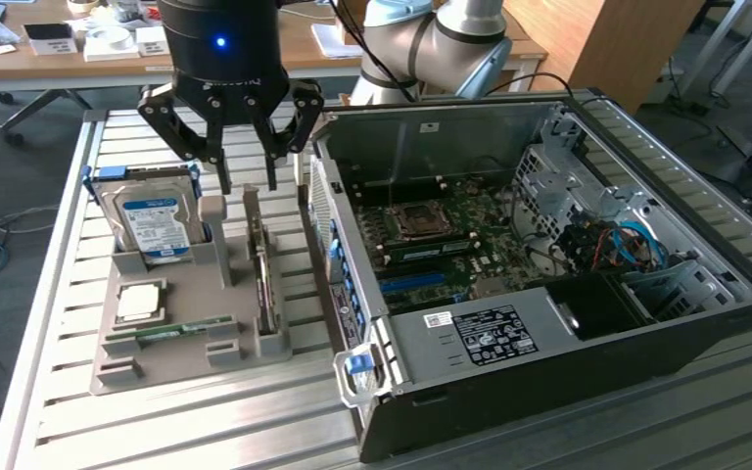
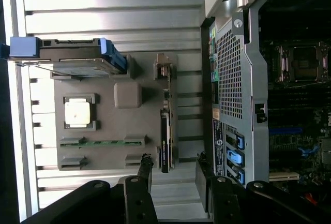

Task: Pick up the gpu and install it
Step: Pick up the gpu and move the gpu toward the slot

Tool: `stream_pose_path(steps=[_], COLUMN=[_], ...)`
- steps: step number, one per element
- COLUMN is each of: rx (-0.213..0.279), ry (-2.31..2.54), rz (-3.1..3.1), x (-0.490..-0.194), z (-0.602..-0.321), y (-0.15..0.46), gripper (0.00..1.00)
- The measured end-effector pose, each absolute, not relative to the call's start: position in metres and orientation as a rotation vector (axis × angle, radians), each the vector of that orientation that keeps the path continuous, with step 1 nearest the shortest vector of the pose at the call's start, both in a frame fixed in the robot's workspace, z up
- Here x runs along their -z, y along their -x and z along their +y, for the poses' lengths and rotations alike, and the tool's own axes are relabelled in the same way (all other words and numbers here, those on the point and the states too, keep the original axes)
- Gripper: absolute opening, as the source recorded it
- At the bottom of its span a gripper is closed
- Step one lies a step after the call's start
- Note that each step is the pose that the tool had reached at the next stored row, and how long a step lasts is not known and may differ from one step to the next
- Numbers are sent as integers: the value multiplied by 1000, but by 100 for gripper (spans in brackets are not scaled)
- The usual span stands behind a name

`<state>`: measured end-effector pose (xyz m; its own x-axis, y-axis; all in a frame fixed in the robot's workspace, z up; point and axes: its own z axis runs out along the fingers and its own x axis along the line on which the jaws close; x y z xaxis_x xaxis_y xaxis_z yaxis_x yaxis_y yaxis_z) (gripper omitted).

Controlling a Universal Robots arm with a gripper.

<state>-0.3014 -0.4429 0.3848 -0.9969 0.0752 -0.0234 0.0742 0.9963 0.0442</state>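
Note:
The gpu (image 1: 261, 266) stands on its edge in a slot of the grey holder tray (image 1: 173, 357), a thin green board with a dark cooler face and a silver bracket end. In the wrist view the gpu (image 2: 165, 125) is a narrow strip running away from the fingers. My gripper (image 1: 248, 186) hangs open well above the gpu, holding nothing. The black fingers (image 2: 145, 168) of my gripper (image 2: 174, 166) straddle the line of the card without touching it. The open computer case (image 1: 689, 323) lies to the exterior view's right, its motherboard (image 1: 454, 245) exposed.
The holder also carries a silver hard drive (image 1: 154, 223) with a blue label, a CPU (image 1: 138, 301) and a green RAM stick (image 1: 167, 333). The case's rear wall (image 2: 232, 74) stands close beside the gpu. A slatted metal table (image 1: 219, 431) bears everything.

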Motion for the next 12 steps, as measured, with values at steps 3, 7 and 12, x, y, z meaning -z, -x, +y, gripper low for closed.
stream_pose_path(steps=[3, 7, 12], rx=[-67, -67, -68], ry=[-117, -117, -117], rz=[3114, 3114, 3114], x=[-384, -384, -382], z=[-443, -443, -443], y=[301, 301, 301], gripper=[47, 47, 47])
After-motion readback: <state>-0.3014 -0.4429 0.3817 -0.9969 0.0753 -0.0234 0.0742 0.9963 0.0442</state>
